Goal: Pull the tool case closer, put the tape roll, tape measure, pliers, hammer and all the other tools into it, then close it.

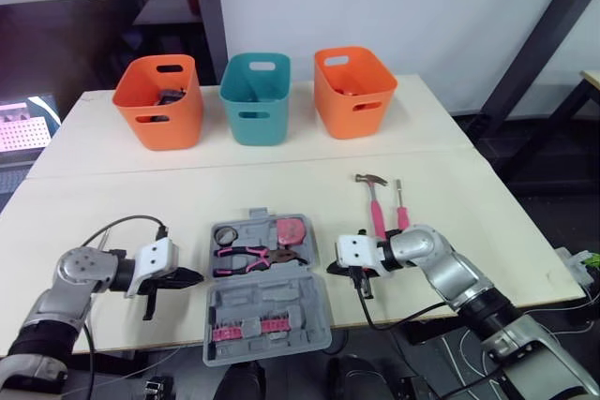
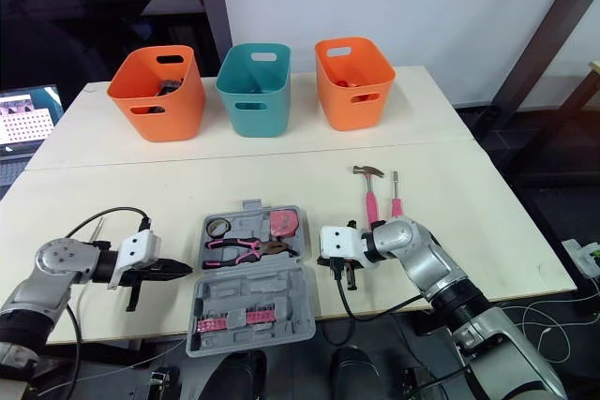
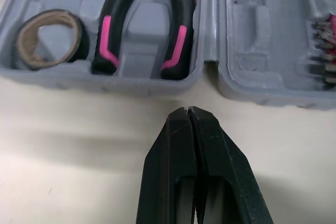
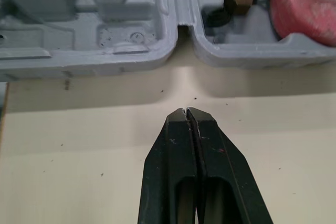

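Left pincer (image 3: 188, 109), right pincer (image 4: 186, 111), both closed, flank open tool case (image 1: 267, 302).

The tool case (image 1: 267, 299) is matt grey moulded plastic, the table (image 1: 141, 194) smooth pale wood, the pliers (image 1: 251, 257) glossy-gripped.

You've got the left gripper (image 3: 187, 109) at lower centre: two glossy black tapered fingers. The right gripper (image 4: 186, 110) matches, dust-speckled. Lower corners of the head view: left arm (image 1: 67, 289) and right arm (image 1: 450, 274) in silver-grey metal, white wrist housings (image 1: 357, 250), thin black cables (image 1: 120, 222) looping off.
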Controlling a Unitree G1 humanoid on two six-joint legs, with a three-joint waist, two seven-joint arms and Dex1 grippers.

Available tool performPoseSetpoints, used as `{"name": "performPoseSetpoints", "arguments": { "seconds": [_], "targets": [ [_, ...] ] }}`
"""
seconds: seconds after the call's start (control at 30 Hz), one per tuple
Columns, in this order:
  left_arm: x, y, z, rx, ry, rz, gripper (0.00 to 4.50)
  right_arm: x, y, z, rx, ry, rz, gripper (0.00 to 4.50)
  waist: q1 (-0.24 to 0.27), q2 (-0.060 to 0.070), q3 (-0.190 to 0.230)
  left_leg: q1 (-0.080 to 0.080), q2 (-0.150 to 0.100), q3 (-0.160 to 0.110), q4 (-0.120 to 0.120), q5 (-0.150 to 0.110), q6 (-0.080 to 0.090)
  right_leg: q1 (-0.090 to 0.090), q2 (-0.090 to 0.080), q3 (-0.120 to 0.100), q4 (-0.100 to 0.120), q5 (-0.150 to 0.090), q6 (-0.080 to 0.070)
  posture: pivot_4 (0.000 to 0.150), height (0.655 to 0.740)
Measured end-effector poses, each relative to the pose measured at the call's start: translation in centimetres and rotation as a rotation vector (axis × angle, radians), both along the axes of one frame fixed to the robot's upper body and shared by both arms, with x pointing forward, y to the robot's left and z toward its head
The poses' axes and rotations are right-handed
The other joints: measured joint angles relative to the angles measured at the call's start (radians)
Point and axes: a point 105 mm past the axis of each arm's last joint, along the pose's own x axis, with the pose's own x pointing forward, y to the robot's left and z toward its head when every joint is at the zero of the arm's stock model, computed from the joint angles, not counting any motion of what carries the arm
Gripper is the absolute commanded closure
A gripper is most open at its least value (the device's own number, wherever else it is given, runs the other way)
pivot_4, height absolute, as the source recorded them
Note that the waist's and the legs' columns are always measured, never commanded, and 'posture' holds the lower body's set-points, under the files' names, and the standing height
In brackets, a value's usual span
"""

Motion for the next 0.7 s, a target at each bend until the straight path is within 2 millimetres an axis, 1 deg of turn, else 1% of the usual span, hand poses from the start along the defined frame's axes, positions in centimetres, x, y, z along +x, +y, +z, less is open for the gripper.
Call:
{"name": "performPoseSetpoints", "arguments": {
  "seconds": [0.13, 0.33, 0.7],
  "targets": [
    [-0.1, -0.5, -0.4, -0.014, 0.001, -0.005, 4.45, 0.0, 0.7, 0.0, 0.023, 0.000, 0.004, 4.50, -0.002, 0.000, 0.000, 0.001, 0.000, 0.000, 0.000, 0.000, 0.000, 0.000, 0.000, 0.000, 0.001, 0.000, 0.000, 0.150, 0.7400],
    [-0.3, -1.7, -1.2, -0.060, 0.023, 0.003, 4.45, -0.1, 2.2, 0.1, 0.065, 0.010, 0.000, 4.50, 0.002, 0.000, 0.000, 0.001, 0.000, 0.000, 0.001, 0.000, 0.000, 0.001, 0.000, 0.000, 0.001, 0.000, 0.000, 0.150, 0.7400],
    [-0.3, -2.4, -1.7, -0.090, 0.054, 0.080, 4.45, 0.0, 2.1, 0.1, 0.068, 0.019, -0.032, 4.50, 0.003, 0.000, 0.000, 0.001, 0.000, 0.000, 0.001, 0.000, 0.000, 0.001, 0.000, 0.001, 0.001, 0.000, 0.000, 0.150, 0.7400]
  ]
}}
